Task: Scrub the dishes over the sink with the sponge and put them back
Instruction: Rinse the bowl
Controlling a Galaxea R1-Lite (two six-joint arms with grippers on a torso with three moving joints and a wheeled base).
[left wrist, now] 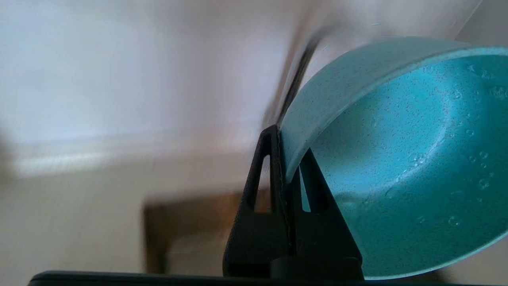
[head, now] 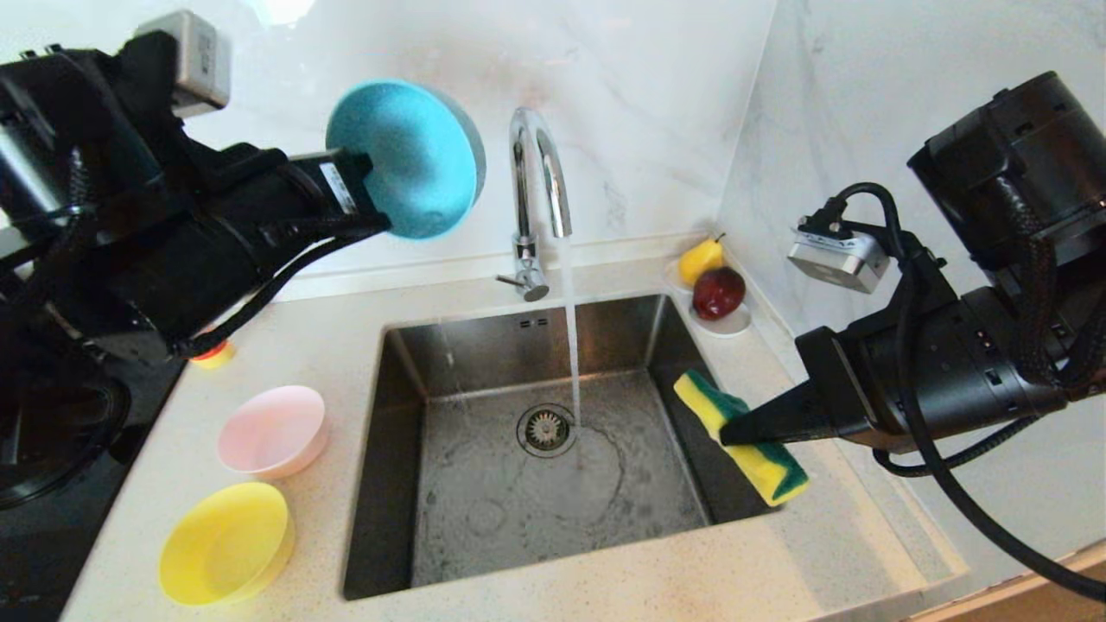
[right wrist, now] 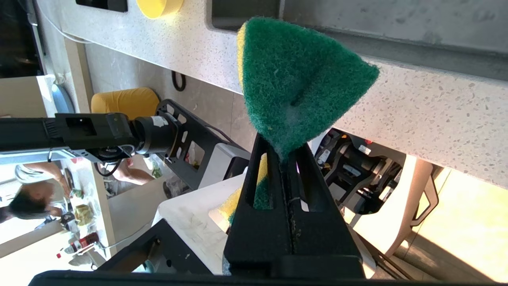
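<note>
My left gripper (head: 373, 200) is shut on the rim of the light blue bowl (head: 413, 155), holding it on edge high above the counter, left of the faucet (head: 534, 186). In the left wrist view the rim of the blue bowl (left wrist: 397, 151) is pinched between the fingers, and droplets cling inside. My right gripper (head: 734, 429) is shut on the sponge (head: 745, 436), yellow foam with a green face, at the sink's right edge. The sponge (right wrist: 295, 83) is squeezed at its middle. The pink bowl (head: 272, 430) and yellow bowl (head: 225, 542) sit on the counter left of the sink (head: 536, 484).
Water runs from the faucet into the sink by the drain strainer (head: 546, 428). A white saucer (head: 726, 323) with a red apple and a yellow pear stands at the back right corner. A black cooktop (head: 52, 449) lies at the far left. Marble walls close the back and right.
</note>
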